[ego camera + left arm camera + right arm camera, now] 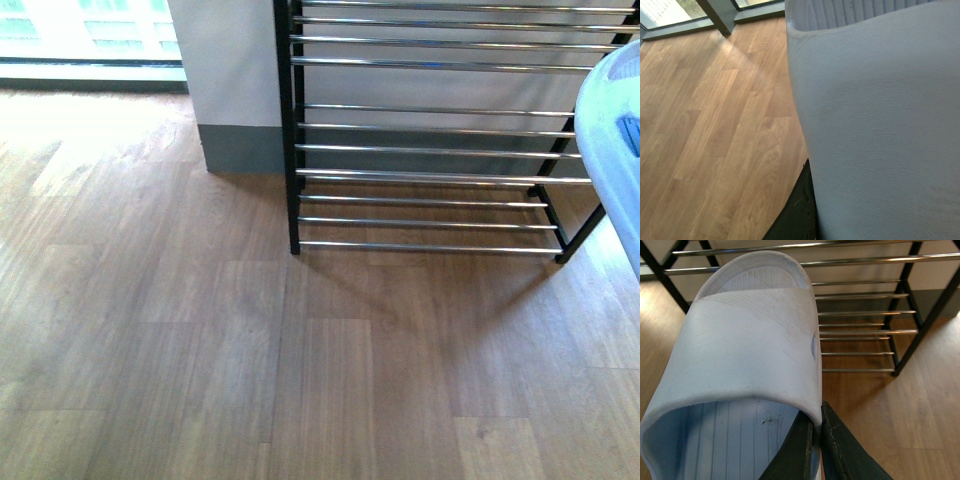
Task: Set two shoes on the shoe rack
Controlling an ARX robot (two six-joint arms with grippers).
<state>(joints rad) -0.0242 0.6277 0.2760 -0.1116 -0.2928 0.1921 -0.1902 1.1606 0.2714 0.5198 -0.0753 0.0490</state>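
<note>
The shoe rack (430, 130) stands ahead against the wall, black uprights with chrome rod shelves; nothing lies on the shelves in view. My right gripper (816, 426) is shut on the side edge of a pale blue slide sandal (750, 350), held up with its toe toward the shoe rack (865, 315). That sandal's edge (610, 150) shows at the right border of the front view. My left gripper (810, 200) is shut on a second pale blue slide sandal (875, 125), which fills most of the left wrist view above the wooden floor. Only one dark finger (795, 215) shows there.
Wooden floor (200, 350) stretches in front of the rack. A grey-based wall pillar (235, 100) stands left of the rack, with a bright window (80, 30) at the far left.
</note>
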